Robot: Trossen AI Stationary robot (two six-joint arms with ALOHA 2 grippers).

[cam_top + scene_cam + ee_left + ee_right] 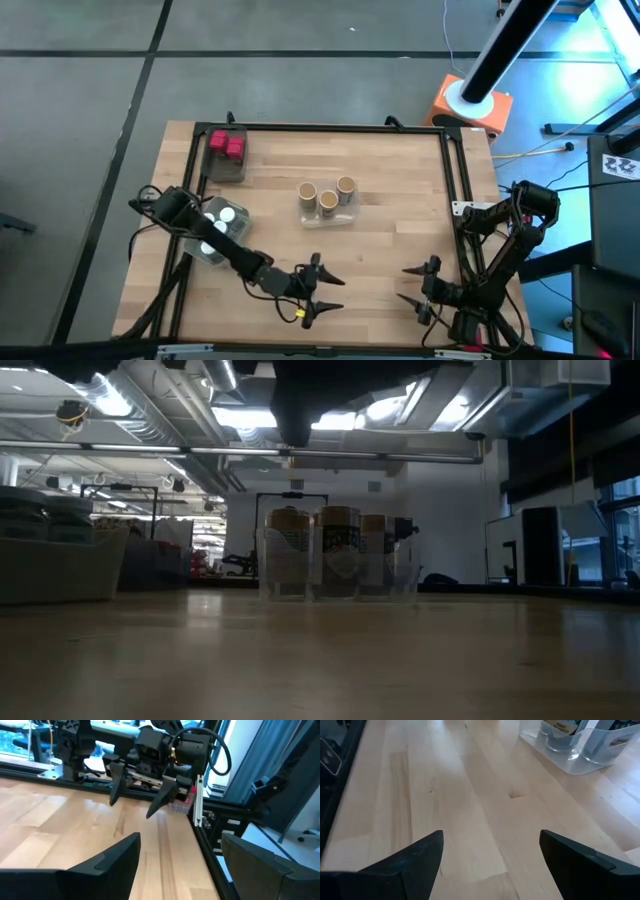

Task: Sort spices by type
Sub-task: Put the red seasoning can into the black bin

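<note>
1. Both pincers stand open and empty near the front edge of the counter (380, 250): the left pincer (322, 288) points toward the right pincer (412, 285), with bare wood between them.
2. Three tan jars (327, 198) stand upright in a clear tray (305, 216) at the middle of the counter, touching or nearly touching one another. The low view shows them as a tight row of labelled cylinders (338, 550) inside the tray's walls.
3. Red jars (227, 146) sit in a second tray at the far left corner; how many there are cannot be told.
4. White-capped jars (219, 218) sit in a third tray by the left edge, partly under the left arm.
5. Each kind already appears grouped in its own tray, and no loose jar shows on the counter, so the sorting looks finished or nearly so.
6. Handling, as a judgement: the jars look small, light and rigid, so they should lift easily but tip easily too.
7. The round tan and white ones may roll if knocked over, and smooth sides could slip under a weak squeeze.
8. The best hold is probably from above, across the body just under the cap, coming straight down so neighbours and the thin tray wall are not nudged.
</note>
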